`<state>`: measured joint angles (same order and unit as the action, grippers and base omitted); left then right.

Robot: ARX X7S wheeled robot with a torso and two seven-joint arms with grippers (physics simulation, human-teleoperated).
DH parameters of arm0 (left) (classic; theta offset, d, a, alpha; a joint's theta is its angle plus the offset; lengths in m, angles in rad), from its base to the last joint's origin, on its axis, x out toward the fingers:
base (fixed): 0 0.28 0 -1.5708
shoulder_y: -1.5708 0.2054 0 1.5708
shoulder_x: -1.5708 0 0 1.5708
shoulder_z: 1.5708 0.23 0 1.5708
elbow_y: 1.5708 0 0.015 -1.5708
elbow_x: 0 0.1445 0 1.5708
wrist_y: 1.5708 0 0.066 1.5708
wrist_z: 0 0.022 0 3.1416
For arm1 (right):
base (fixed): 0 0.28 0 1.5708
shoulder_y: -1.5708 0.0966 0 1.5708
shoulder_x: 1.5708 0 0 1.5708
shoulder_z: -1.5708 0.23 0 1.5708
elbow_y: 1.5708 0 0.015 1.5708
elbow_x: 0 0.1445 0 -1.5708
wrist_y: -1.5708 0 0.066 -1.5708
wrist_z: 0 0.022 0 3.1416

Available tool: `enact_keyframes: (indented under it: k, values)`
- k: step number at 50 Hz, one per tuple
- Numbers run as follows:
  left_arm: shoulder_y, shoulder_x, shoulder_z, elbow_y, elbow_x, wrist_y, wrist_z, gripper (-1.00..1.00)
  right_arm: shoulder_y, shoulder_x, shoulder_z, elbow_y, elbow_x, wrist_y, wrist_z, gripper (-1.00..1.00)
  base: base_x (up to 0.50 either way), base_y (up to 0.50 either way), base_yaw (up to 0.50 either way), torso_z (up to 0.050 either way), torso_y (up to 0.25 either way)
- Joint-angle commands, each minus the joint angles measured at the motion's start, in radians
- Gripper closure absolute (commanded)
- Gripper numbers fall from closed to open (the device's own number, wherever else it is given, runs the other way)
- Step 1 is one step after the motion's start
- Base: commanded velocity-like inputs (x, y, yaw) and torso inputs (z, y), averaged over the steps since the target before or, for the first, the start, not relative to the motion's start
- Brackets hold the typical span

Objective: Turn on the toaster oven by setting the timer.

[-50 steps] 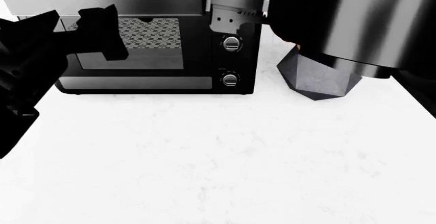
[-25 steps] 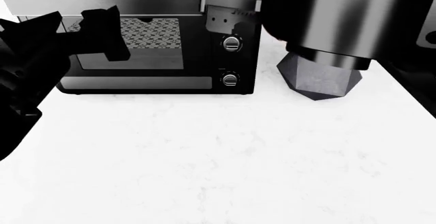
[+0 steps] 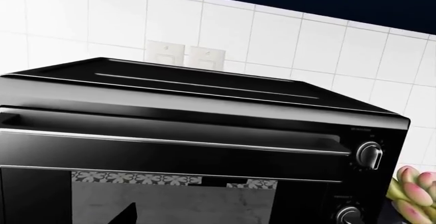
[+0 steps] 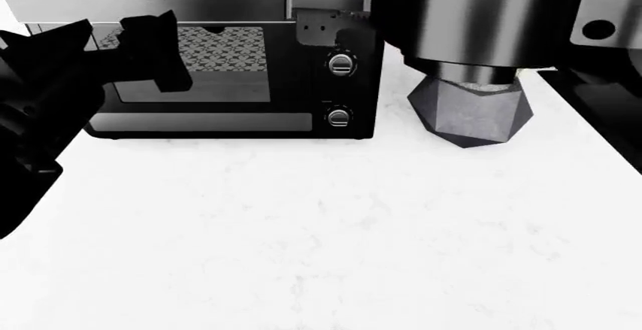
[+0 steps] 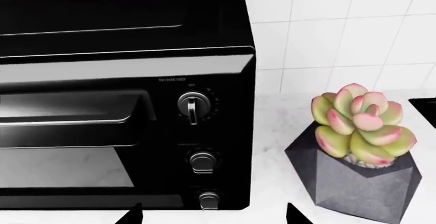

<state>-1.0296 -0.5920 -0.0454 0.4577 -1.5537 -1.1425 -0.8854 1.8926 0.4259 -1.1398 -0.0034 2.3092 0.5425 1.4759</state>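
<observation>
Head view: the oven (image 4: 231, 67) sits at the counter's (image 4: 321, 225) far edge, the pot (image 4: 470, 113) just beside its knob side; bare counter lies open nearer me. My left claw (image 4: 150, 48) hangs before the door, spread unclear. My right arm's (image 4: 482, 22) barrel has pulled up since a second ago, baring more pot.

Left wrist: oven top and two knobs (image 3: 369, 155); print unreadable.

Right wrist: three knobs (image 5: 194, 106), the succulent (image 5: 361, 122); my right claw's (image 5: 212, 215) tips stand wide apart; panel lettering too small.
</observation>
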Motion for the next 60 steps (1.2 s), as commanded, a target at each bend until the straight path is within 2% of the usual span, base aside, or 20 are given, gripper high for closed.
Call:
enact_keyframes:
  k: [1, 60]
  values:
    - [0.001, -0.004, 0.003, 0.001, -0.005, 0.005, -0.002, -1.0, 0.023, -0.025, -0.031, 0.059, -0.023, 0.033, -0.051, -1.0, 0.0, 0.0, 0.0, 0.0, 0.0]
    - [0.009, -0.021, 0.021, 0.002, -0.016, 0.033, -0.005, -1.0, 0.034, -0.095, -0.096, 0.18, -0.121, 0.045, -0.147, -1.0, 0.0, 0.0, 0.0, 0.0, 0.0]
